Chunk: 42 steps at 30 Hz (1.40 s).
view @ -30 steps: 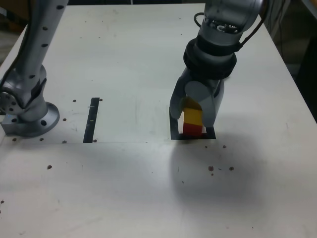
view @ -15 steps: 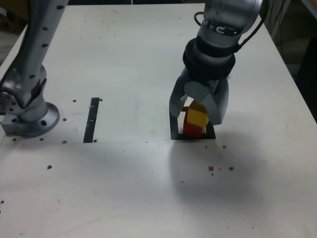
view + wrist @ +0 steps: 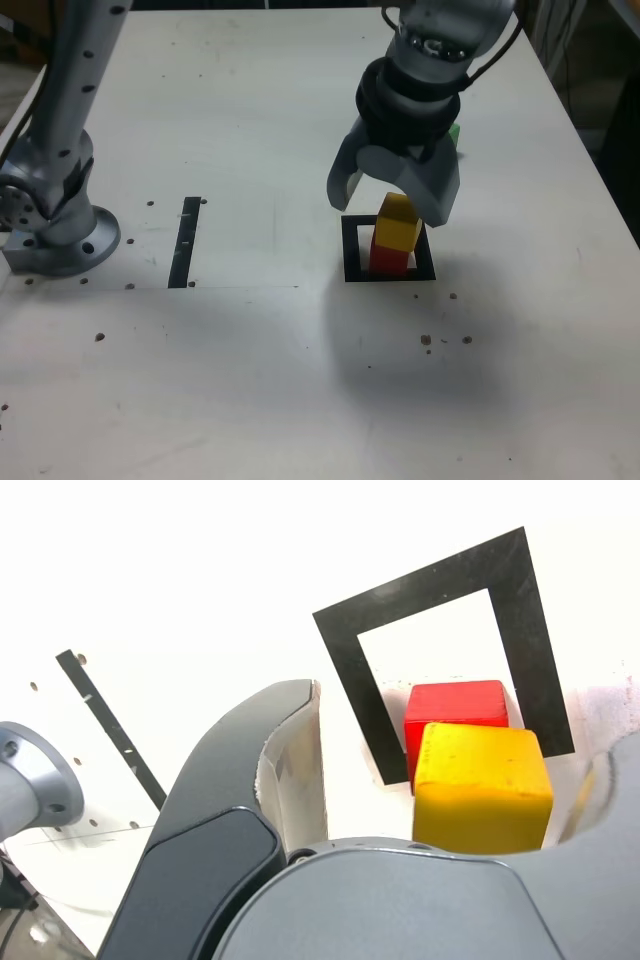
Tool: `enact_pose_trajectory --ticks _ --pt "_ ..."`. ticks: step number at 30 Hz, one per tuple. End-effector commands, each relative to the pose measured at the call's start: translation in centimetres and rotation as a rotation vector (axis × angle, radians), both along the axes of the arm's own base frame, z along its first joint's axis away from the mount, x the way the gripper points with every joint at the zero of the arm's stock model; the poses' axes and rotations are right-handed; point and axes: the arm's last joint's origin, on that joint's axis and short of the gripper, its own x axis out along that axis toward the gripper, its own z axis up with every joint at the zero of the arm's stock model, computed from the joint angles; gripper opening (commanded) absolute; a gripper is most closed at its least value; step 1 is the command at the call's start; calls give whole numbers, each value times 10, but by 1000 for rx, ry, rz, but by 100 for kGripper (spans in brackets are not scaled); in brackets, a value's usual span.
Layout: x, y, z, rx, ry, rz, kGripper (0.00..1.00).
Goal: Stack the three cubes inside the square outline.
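Hanging over a pale, speckled surface (image 3: 250,390) in the exterior view, the smooth grey claw (image 3: 388,208) stands open, its curved fingers spread. Below, a solid orange-yellow cube (image 3: 399,226) sits on a red cube (image 3: 388,262), turned askew and overhanging toward the exterior view's right. The red one rests within the flat black square outline (image 3: 352,250). A green cube (image 3: 454,134), mostly hidden behind the claw, seems to lie beyond the outline.

In the wrist view, the yellow cube looks glossy, with softened edges and worn flecks, partly covering the bright red one. The claw's near finger has a scuffed, pale inner face.
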Motion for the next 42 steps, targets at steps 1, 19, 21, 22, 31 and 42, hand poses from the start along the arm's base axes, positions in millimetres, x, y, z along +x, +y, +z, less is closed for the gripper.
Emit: enact_pose_trajectory --ticks 1,19,21,22,31,42 --pt "-3 2 7 7 -10 2 99" --pt "13 75 22 131 -32 -138 99" --pt "19 79 14 141 -27 -186 99" --pt "22 81 10 147 -31 -202 99" --pt "40 106 -12 191 -76 -262 99" --pt "45 166 -28 129 -44 -257 99"
